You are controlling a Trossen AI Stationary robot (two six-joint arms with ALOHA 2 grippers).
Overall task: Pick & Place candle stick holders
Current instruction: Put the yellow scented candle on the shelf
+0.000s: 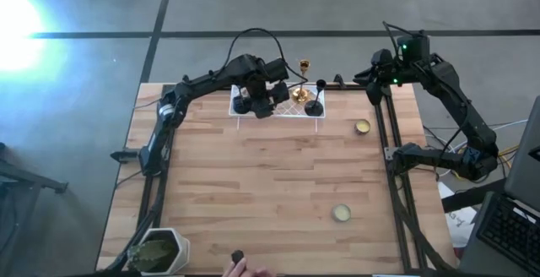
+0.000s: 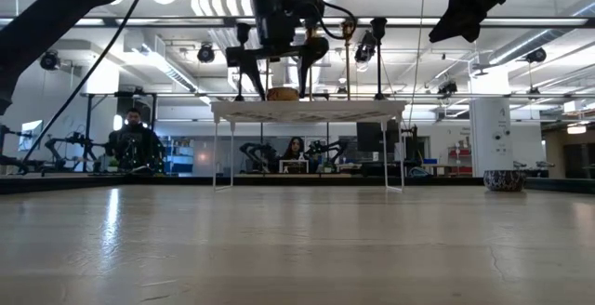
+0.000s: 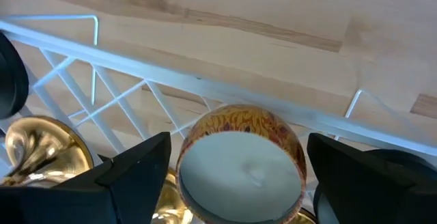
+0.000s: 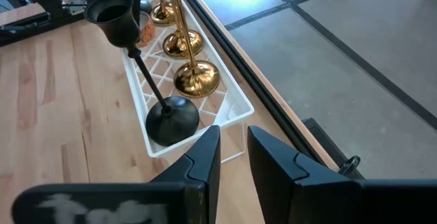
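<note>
Fingers of the left gripper (image 3: pixel 239 176) stand wide either side of a cream-gold cup (image 3: pixel 240 166) on the white tray (image 3: pixel 102 63), while the right gripper (image 4: pixel 234 149), nearly closed and empty, hovers nearby.

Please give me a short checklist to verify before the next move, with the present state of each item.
1. Left gripper open around the cream cup: ok.
2. Cup resting on the white tray, not held: ok, as far as the left wrist view shows.
3. Gold sticks and black holder upright on the tray: ok.
4. Right gripper nearly shut and holding nothing, beside the tray's end: ok.
5. Two cups on the table to be collected: not ok.
6. Left gripper's way up clear of the sticks: cannot tell.
</note>
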